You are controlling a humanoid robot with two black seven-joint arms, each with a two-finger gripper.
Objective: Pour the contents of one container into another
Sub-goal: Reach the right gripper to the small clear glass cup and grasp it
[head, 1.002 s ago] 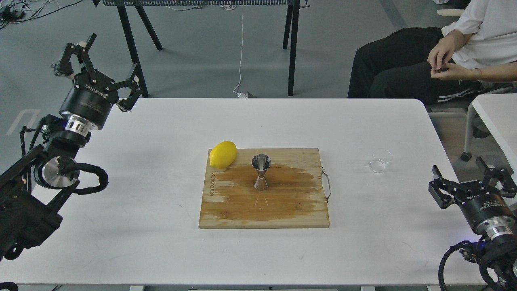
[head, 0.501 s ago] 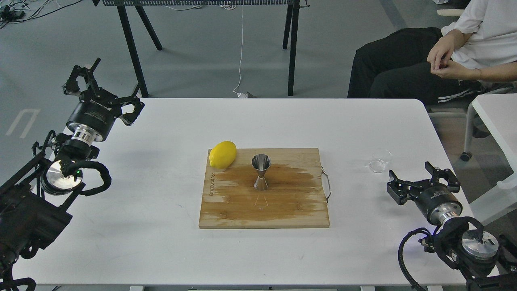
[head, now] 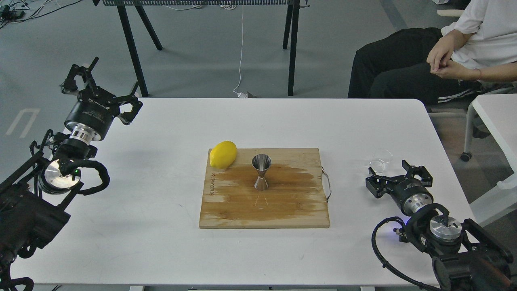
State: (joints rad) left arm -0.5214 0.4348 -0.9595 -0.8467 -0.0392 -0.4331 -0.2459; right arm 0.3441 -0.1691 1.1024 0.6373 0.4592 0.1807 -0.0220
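Note:
The clear glass cup (head: 381, 160) stands upright on the white table (head: 161, 210), right of the board. My right gripper (head: 398, 177) is open just in front of it, its fingers spread wide and pointing at the cup, nothing between them. The steel hourglass jigger (head: 261, 172) stands upright in the middle of the wooden cutting board (head: 282, 206). My left gripper (head: 101, 87) hangs open over the table's far left corner, well away from both containers.
A yellow lemon (head: 223, 154) lies on the board's far left corner. A metal handle (head: 326, 185) sticks out of the board's right side. A seated person (head: 444, 56) is beyond the far right corner, and a second white table (head: 497, 117) stands at right.
My right arm has swung in from the right table edge towards the glass cup, its gripper still open. My left gripper dropped lower and has settled over the far left corner.

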